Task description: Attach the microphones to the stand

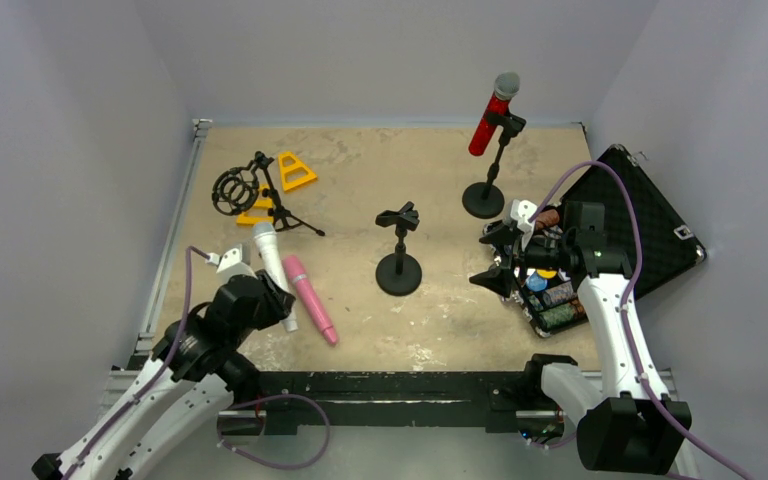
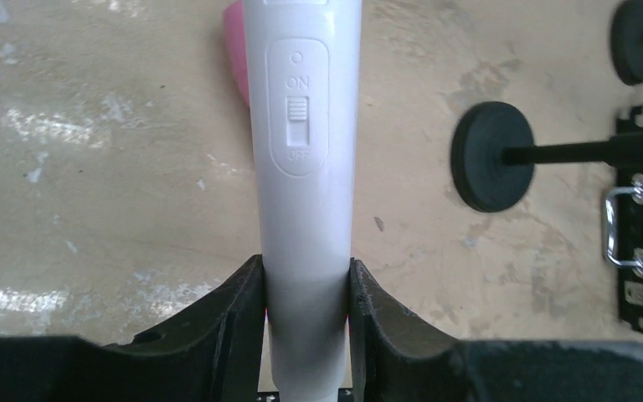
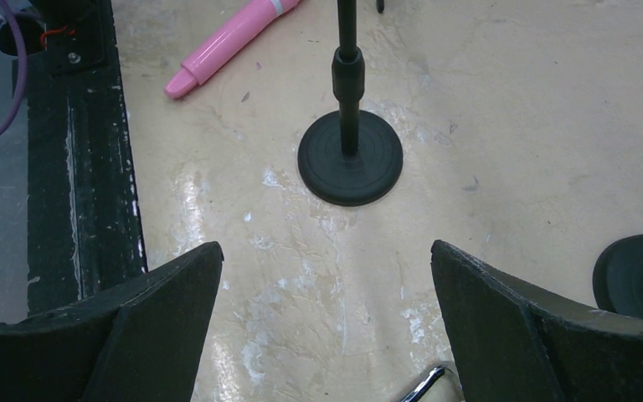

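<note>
My left gripper (image 1: 278, 303) (image 2: 306, 289) is shut on the white microphone (image 1: 271, 262) (image 2: 301, 167) near its tail end; its ON/OFF switch faces the left wrist camera. The pink microphone (image 1: 309, 299) (image 3: 230, 42) lies on the table beside it, its edge showing behind the white one (image 2: 236, 59). The glittery red microphone (image 1: 491, 112) sits clipped in the far stand (image 1: 484, 198). An empty round-base stand (image 1: 399, 272) (image 3: 350, 155) (image 2: 492, 157) stands mid-table. My right gripper (image 1: 495, 262) (image 3: 326, 280) is open and empty, right of that stand.
A black tripod stand with a shock mount (image 1: 250, 190) and yellow triangular pieces (image 1: 295, 170) lie at the back left. An open black case (image 1: 650, 225) with small items (image 1: 550, 300) sits at the right. A black rail (image 1: 380, 385) runs along the near edge.
</note>
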Robot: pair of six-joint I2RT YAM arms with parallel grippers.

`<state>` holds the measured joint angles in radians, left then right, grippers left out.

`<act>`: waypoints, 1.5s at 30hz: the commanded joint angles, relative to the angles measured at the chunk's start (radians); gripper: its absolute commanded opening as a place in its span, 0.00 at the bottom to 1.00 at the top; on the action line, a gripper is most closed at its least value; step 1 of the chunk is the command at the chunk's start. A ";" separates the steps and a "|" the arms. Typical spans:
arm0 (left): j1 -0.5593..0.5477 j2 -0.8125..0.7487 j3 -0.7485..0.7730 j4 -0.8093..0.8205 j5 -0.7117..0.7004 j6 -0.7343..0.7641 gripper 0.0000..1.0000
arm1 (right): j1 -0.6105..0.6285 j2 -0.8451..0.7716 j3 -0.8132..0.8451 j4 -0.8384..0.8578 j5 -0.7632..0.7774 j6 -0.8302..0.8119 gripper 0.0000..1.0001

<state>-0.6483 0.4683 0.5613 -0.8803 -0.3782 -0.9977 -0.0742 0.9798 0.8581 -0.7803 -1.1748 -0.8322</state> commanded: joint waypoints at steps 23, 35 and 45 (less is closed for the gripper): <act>0.004 -0.042 0.056 0.724 0.807 0.570 0.00 | -0.006 -0.030 0.074 -0.064 -0.067 -0.052 0.99; -0.002 0.134 0.114 0.935 0.949 0.588 0.00 | 0.007 0.081 0.362 -0.431 -0.130 -0.288 0.99; -0.019 0.251 0.191 1.024 0.969 0.587 0.00 | 0.118 0.186 0.606 -0.596 -0.220 -0.295 0.99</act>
<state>-0.6617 0.7155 0.6964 0.0322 0.5617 -0.4301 0.0284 1.1515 1.3911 -1.2613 -1.3205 -1.0863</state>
